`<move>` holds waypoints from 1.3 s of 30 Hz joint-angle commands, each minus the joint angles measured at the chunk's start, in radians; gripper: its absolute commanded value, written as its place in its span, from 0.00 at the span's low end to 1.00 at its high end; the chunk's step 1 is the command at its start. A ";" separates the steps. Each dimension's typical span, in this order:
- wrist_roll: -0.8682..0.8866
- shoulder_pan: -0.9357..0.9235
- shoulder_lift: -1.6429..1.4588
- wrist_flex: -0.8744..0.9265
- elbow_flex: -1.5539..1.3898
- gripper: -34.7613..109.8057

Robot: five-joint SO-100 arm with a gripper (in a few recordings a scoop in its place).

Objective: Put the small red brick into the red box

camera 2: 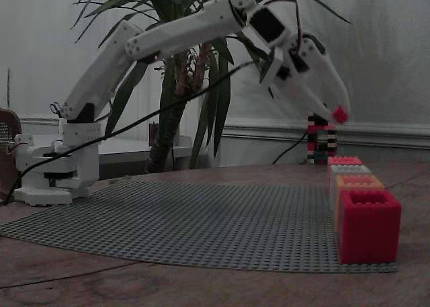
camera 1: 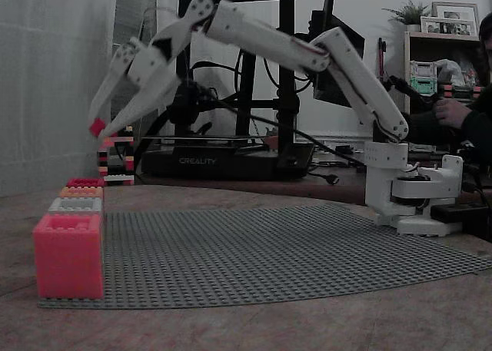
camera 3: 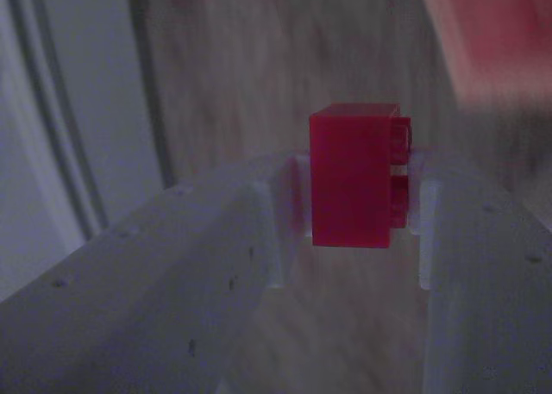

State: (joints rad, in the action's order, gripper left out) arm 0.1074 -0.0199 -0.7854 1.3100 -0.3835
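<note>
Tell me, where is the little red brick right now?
The brick is pinched in the end effector, up in the air at the left of a fixed view, above the row of boxes; the wrist view shows it between both fingers.

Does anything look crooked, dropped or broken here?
Nothing stands out. The small red brick sits squarely between the gripper's fingers, held up in the air. The boxes stand in a tidy row along the mat's edge, red box at the far end.
</note>
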 commanded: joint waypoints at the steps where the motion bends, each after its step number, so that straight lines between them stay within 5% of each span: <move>1: -0.015 -0.095 0.020 -0.008 0.176 0.24; 15: -0.061 -0.232 0.291 -0.057 0.476 0.24; 39: -0.117 -0.279 0.376 -0.187 0.453 0.25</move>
State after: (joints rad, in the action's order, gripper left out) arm 0.0046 -0.3053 -0.3574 1.1428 0.0061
